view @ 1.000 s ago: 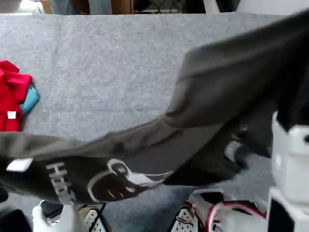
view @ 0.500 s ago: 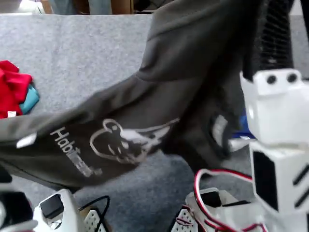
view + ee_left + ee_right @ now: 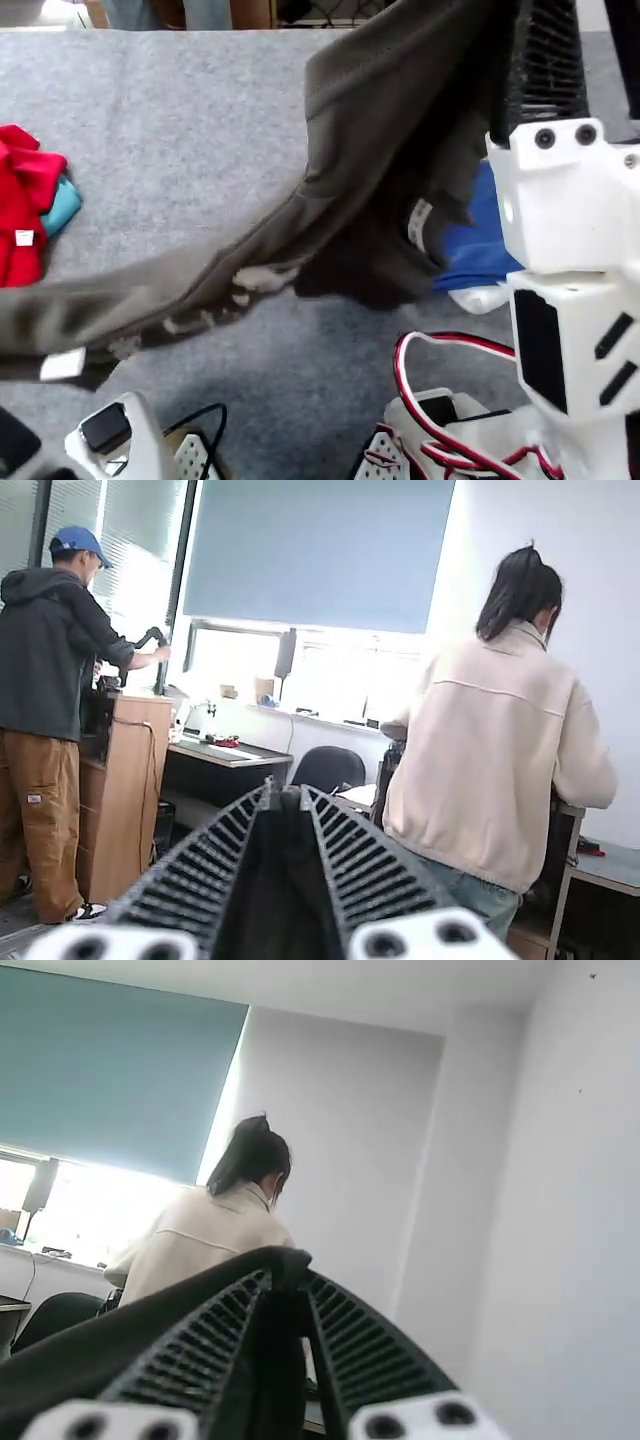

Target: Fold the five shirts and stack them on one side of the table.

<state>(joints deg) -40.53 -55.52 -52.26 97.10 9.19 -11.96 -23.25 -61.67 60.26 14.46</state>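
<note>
The dark grey shirt is hanging stretched over the grey table, sagging from upper right to lower left. Its white print is creasing past reading, and a blank white tag is showing at the low end. The right gripper and left gripper are each pinching its cloth, jaws closed. A red shirt with a white label is lying at the left edge in the high view.

An arm has a white plastic shell with two dark screws, black ribbed fingers, and red and white cables at its base.
</note>
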